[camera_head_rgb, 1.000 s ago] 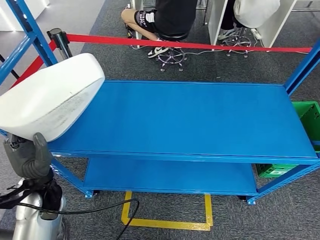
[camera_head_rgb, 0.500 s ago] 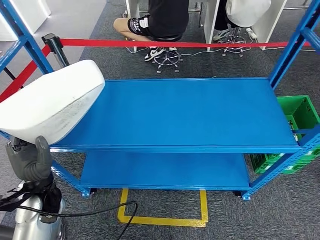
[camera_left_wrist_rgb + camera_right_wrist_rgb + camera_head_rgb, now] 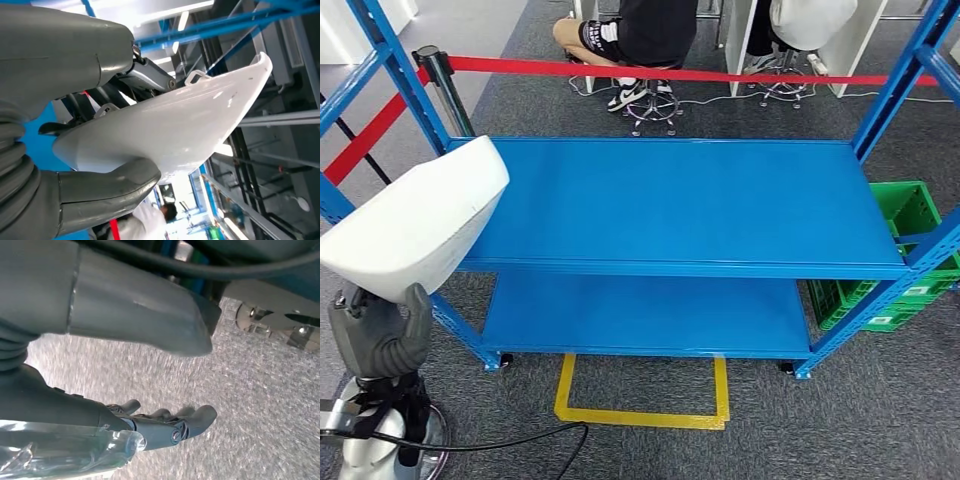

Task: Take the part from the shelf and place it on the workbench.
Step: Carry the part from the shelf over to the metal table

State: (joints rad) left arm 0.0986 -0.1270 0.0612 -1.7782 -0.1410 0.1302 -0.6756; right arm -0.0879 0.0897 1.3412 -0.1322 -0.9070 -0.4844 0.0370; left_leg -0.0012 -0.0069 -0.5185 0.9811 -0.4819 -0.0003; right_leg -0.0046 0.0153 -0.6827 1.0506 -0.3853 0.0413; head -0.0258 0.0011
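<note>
Part (image 3: 410, 230) lower in view than before

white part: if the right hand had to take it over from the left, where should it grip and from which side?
Probably the free far end of the white part, coming in from the robot's right over the blue shelf. The left hand grips the near end from underneath, thumb below and fingers above in the left wrist view, so that end is taken. The part is a long curved shell; its thin rim suits a thumb-and-finger clamp across the edge.

One white part (image 3: 414, 225), one blue shelf (image 3: 675, 205), stacked green crates (image 3: 905, 215).
</note>
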